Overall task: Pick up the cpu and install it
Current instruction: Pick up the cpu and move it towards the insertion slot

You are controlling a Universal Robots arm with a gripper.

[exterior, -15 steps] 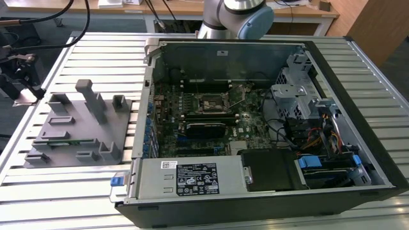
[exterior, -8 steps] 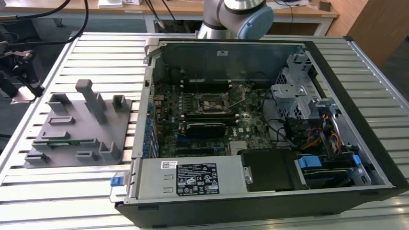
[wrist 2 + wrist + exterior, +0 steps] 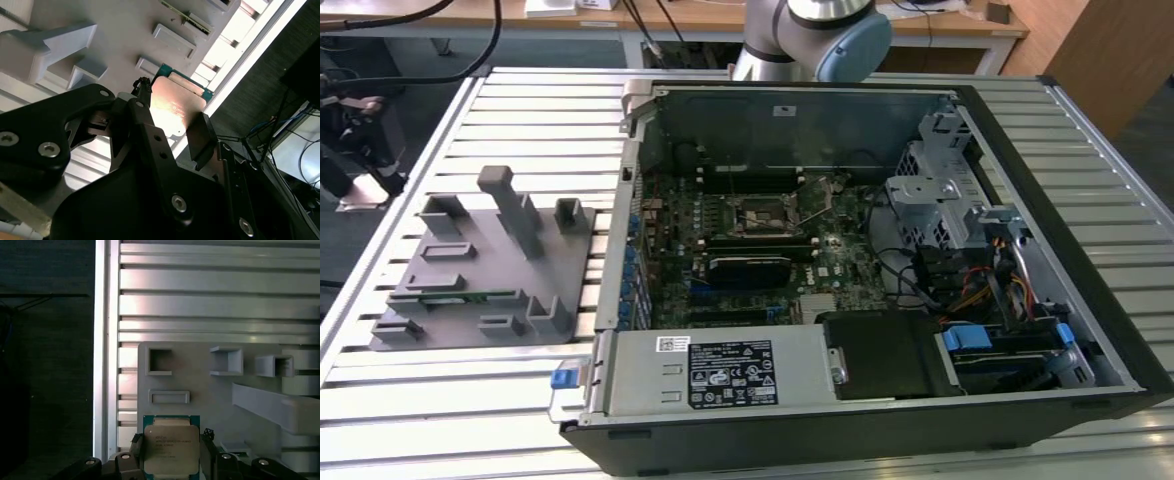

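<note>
The black gripper lies closest to the lens in both wrist views. It is clenched on the cpu, with one of its fingers against each of two opposite edges. This edge grip is judged deliberate: it keeps the pads off the shiny metal top and the underside, and it holds the chip flat and square to the tool. The cpu is seen against the corner region of the grey fixture tray. It looks large next to the tray's pockets, so it is judged to be lifted clear of the tray and not seated in it. The raised pockets and posts on the tray probably serve to hold parts in known positions. The tray rests on the slatted metal table. In the exterior view, the open computer case lies on its side just beside the tray, toward the exterior view's right. Its board faces up, so the processor socket is reachable from above.
</note>
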